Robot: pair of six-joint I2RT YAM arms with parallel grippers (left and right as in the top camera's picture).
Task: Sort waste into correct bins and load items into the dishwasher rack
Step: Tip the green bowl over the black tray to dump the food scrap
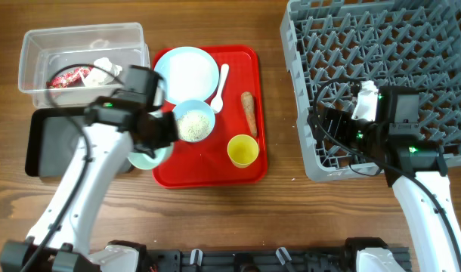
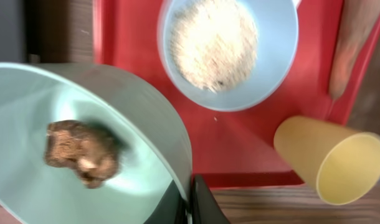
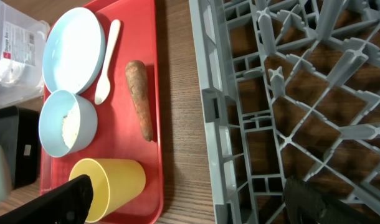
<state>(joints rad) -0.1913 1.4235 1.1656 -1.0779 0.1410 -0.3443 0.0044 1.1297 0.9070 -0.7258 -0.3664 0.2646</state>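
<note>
The left gripper [image 2: 190,190] pinches the rim of the small mint green bowl [image 2: 131,106], one black finger on either side of the wall, and a small brown food lump [image 2: 81,152] lies inside the bowl. The overhead view places this bowl at the near left corner of the flat red tray [image 1: 215,172], between it and the shallow black rectangular tray [image 1: 53,143] on the left; whether it is clear of the surface I cannot tell. Just to its right on the red tray sits the small light blue bowl [image 1: 194,122], holding white rice-like grains [image 2: 212,43]. The small yellow cup [image 1: 242,149] stands upright near the tray's near right corner. Farther back lie the orange-brown carrot-like stick [image 1: 249,113], the white spoon [image 1: 220,87] and the pale blue round plate [image 1: 187,73]. At the far left, the clear rectangular plastic tub [image 1: 41,45] contains a red-and-white crinkled wrapper [image 1: 68,76] and a crumpled white tissue [image 1: 103,69]. The right gripper [image 3: 187,194] hangs with its fingers spread wide and nothing between them, over the near left edge of the large square grey plastic rack [image 1: 382,53] on the right of the wooden table [image 1: 291,227].
</note>
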